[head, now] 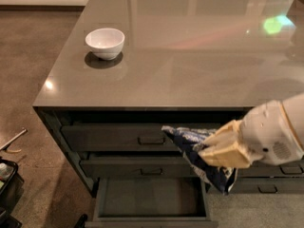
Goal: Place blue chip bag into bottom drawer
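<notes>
room: brown speckled floor [33, 56] on the left, pale wall strip along the top edge of the frame
surface: glossy grey countertop [190, 61] fills the upper and middle frame, light spots reflected on it
bowl: white bowl [105, 42] upright on the countertop, upper left, well apart from everything else; inside shows plain white
drawer stack: three wide dark-grey fronts under the counter's near edge, left of centre
top drawer: top drawer [114, 137] closed, small bar handle
middle drawer: middle drawer [128, 167] closed, right end hidden behind the bag
bottom drawer: bottom drawer [151, 198] pulled out toward the bottom edge, lower centre, dark inner floor in view
bag: blue chip bag [187, 139] held in the air, in front of the top and middle drawer fronts, right of centre, above the open drawer's right rear corner, not inside it; hangs tilted, lower end down-right
gripper: gripper [219, 148] right of centre, below the counter edge, tan fingers [223, 156] pinched onto the bag's right part, pointing left
arm: white arm [278, 132] comes in from the right edge, roughly level, sloping slightly down to the left
lower left: dark bin-like thing [7, 184] on the floor, contents unclear
</notes>
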You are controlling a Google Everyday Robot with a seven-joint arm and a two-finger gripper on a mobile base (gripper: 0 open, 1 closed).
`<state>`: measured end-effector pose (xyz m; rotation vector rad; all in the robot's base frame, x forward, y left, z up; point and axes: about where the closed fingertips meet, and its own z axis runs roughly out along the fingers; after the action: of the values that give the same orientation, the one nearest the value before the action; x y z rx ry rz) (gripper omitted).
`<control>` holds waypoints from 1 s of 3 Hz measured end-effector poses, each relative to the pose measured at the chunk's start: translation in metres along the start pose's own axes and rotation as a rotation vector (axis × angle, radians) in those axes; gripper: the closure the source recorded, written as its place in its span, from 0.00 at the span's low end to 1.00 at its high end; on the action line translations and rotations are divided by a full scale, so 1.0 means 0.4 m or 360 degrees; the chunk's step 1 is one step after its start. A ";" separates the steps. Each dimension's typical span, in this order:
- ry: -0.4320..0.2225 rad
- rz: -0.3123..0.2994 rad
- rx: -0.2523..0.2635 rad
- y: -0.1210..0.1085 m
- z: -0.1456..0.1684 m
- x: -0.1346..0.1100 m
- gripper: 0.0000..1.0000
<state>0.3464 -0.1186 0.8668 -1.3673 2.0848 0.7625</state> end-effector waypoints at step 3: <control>0.0003 0.0081 -0.0272 -0.056 0.207 0.143 1.00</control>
<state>0.3572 -0.1039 0.7654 -1.4084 2.1035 0.9800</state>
